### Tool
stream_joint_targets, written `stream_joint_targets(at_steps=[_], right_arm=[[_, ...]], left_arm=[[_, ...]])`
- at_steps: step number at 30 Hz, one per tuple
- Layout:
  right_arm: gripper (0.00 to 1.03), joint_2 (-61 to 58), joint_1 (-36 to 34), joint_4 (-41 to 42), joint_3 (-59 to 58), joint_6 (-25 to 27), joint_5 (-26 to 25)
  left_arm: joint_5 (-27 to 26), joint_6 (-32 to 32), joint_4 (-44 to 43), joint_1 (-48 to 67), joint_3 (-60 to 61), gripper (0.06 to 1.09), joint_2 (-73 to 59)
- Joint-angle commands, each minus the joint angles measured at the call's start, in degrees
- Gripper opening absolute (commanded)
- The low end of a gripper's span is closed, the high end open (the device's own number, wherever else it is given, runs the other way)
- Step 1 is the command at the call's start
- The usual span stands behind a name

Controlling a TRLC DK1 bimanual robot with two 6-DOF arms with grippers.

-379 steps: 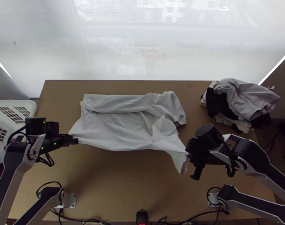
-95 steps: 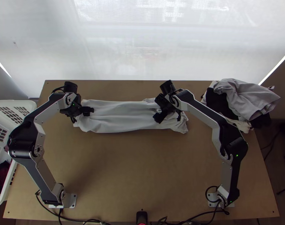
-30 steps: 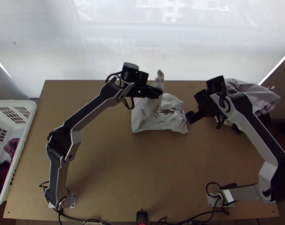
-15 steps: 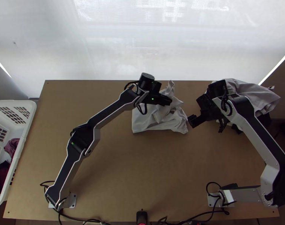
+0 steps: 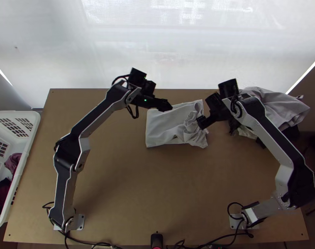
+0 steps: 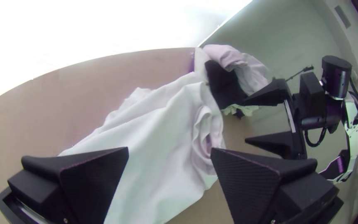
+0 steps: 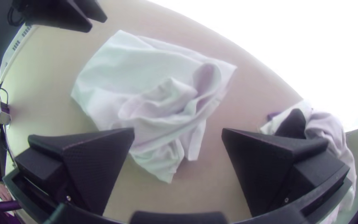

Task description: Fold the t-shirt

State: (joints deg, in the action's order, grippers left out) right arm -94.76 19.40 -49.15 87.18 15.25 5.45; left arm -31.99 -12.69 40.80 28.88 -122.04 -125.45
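"Starting far left: a white basket (image 5: 23,164), its outer side cut off by the edge of the top view. Cloth inside?"

"Yes, a purple bit (image 5: 13,161) and something dark red (image 5: 1,193), but their shapes are hard to make out. Down at the near edge sits a small black device (image 5: 156,240), its lower end cut off."

"On to the left gripper (image 5: 170,106)! It's over the t-shirt's far edge, hiding a little of it, and its own wrist view has the fingers wide apart."

"And here's the t-shirt (image 5: 161,128), on the table, right of the middle and toward the far side! Left part folded into a fairly flat panel, right part bunched in loops. Can't tell which is sleeve and which is hem."

"Right gripper (image 5: 202,123) now, at the bunched side, covering a piece of that edge. Fingers well apart here too. Touching the cloth? I can't tell."

"Finally, far right, the clothes pile (image 5: 277,103): grey on top, black and pale pieces beneath, partly tucked out of sight behind the right arm (image 5: 267,135). How many pieces? Impossible to count!"
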Motion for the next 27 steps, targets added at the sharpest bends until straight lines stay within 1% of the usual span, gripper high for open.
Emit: stream_joint_targets(at_steps=[1, 4, 8, 11, 19, 24, 27], right_arm=[[0.98, -12.1, 5.4, 6.3, 10.3, -0.6, 0.1], [0.98, -16.8, 7.8, 7.7, 12.1, -1.2, 0.1], [0.98, -17.5, 7.7, 11.7, 5.5, -1.2, 0.1], [0.98, -15.0, 5.8, 14.6, -1.7, -1.2, 0.2], [0.98, -4.6, 3.5, 18.2, -17.4, -1.8, 0.2], [0.98, -1.0, -0.1, 18.7, -21.6, -1.4, 0.2], [0.98, -0.6, -3.0, 19.4, -22.8, 0.9, 0.2]], left_arm=[[-0.7, 5.4, 4.4, -5.9, 12.2, 1.03, 6.1], [-0.4, 6.0, 3.9, -4.5, 14.9, 1.03, 5.8], [0.3, 5.2, 2.4, -2.7, 14.5, 1.03, 3.6], [0.4, 4.3, 2.4, -1.6, 12.4, 1.03, 1.2], [1.3, 4.8, 2.4, 0.1, 9.3, 1.03, -3.1], [2.0, 5.4, 2.7, -0.1, 8.5, 1.03, -5.7], [2.4, 6.0, 2.9, -0.7, 8.5, 1.03, -7.6]])
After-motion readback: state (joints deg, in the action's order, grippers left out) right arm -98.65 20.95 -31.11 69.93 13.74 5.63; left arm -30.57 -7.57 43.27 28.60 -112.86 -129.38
